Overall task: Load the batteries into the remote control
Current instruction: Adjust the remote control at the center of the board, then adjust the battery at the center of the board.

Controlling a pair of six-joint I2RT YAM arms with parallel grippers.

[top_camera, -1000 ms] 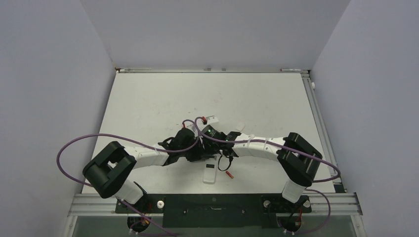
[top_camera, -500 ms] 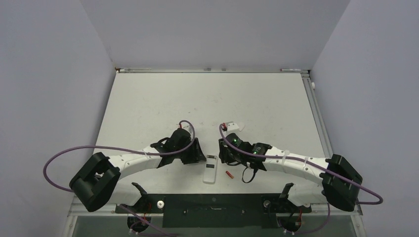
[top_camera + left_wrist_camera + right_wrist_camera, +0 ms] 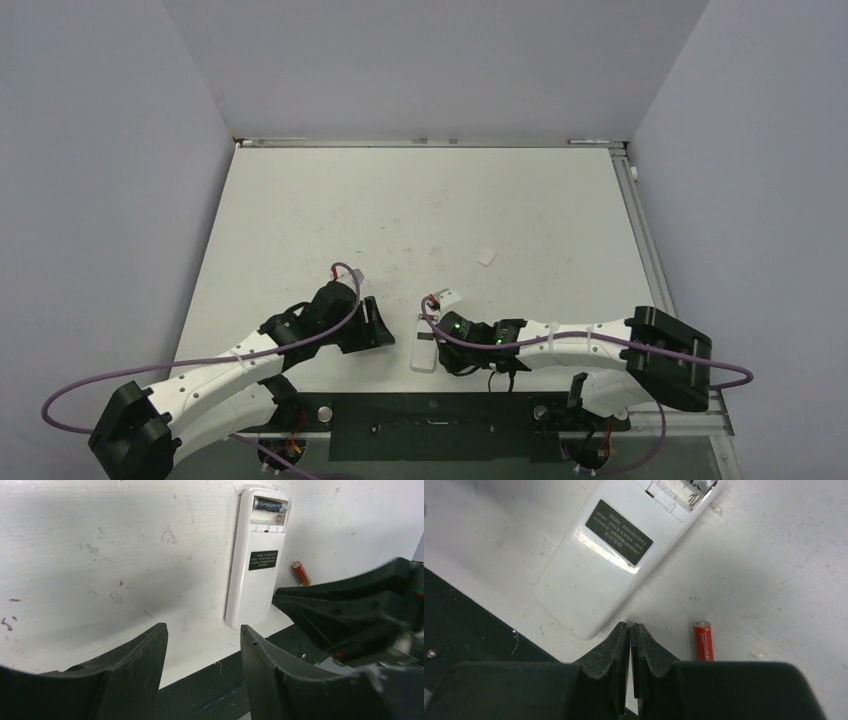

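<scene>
With the remote control lying back-up at the near edge, 1 seated battery in its open far bay, the right gripper, pinched together and empty, should part its fingers and squarely straddle the loose red battery just right of the remote, while the left gripper hangs half-spread, holding nothing.

The 2 arms, earlier meeting over the middle of the worktop, have parted and drawn back toward its near edge. The left gripper has swung off to the left of the remote control and opened wider, with nothing in it. The right gripper has dropped low just right of the remote control and closed, jaws pressed together, just beside the loose battery, which the right arm now hides from overhead.
</scene>
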